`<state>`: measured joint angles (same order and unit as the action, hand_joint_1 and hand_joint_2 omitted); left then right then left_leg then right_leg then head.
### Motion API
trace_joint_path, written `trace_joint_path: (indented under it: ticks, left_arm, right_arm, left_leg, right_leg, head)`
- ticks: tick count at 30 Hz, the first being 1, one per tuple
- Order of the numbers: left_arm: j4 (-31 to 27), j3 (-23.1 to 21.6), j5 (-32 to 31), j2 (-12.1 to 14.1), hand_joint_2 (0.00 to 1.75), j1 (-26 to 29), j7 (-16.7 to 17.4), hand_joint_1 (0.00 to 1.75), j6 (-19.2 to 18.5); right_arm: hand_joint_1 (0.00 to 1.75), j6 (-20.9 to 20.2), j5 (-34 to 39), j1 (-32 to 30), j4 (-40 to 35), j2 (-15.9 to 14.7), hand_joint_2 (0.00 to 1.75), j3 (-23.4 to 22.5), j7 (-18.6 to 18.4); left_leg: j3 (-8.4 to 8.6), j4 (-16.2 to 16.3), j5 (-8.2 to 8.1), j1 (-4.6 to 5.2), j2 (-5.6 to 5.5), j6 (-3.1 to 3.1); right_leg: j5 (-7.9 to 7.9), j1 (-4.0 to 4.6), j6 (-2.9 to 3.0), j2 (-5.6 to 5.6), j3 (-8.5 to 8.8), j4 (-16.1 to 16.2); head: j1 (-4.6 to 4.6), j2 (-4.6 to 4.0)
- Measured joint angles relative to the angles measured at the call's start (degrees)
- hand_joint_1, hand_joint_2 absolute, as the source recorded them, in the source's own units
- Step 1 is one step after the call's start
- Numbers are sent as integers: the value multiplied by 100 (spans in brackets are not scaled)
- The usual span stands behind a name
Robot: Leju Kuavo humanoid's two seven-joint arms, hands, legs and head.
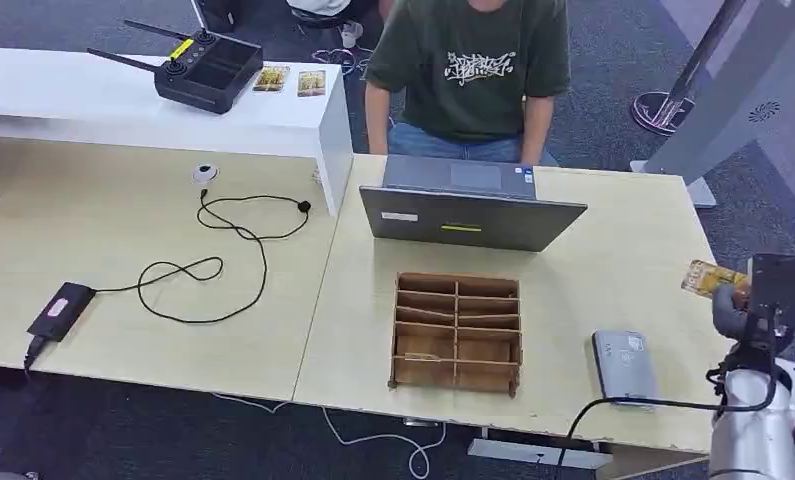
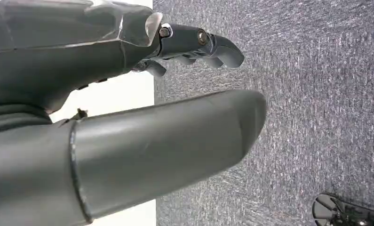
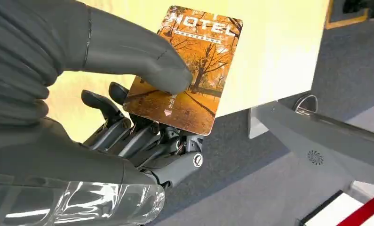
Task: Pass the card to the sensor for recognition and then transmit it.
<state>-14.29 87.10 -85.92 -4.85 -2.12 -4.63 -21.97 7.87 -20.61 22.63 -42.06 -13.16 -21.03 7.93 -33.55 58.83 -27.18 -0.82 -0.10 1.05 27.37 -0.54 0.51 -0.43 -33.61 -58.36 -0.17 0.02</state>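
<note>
At the table's right edge, the right hand (image 1: pixel 745 300) pinches an orange card (image 1: pixel 711 277) beyond the grey sensor (image 1: pixel 625 366). The right wrist view reads "HOTEL" on it, thumb (image 3: pixel 142 61) pressing above fingers. The left hand (image 2: pixel 128 108) hangs over carpet, fingers apart, holding nothing.

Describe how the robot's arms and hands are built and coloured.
The silver right arm carries a black cable and ends in a dark grey right hand with a ribbed cover, thick grey thumb, darker fingers and a clear glossy shell. The left hand is the same grey.
</note>
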Motion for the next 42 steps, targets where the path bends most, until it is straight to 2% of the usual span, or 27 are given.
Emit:
trace_joint_path:
  ticks: [8,23,42]
  left_arm:
    - [0,35,35,-15,0,1,15,0,-11]
    - [-2,114,81,-44,0,11,35,0,-11]
    - [-2,120,175,-44,0,9,87,0,-13]
  right_arm:
    - [175,-22,11,-601,-627,120,175,-59,-164]
    - [175,-149,-225,-1745,-1899,621,175,-284,-498]
    - [175,-411,-623,-2052,-2111,1145,175,-439,-664]
  left_leg:
    - [-1,0,0,0,-1,0]
    - [0,-1,-2,0,-2,-1]
    - [1,-1,-2,0,1,-1]
  right_leg:
    - [2,0,-2,-3,0,0]
    - [7,0,-5,-4,0,1]
    - [7,0,-5,-2,0,1]
  head:
    - [0,-2]
    - [0,-2]
    - [0,0]
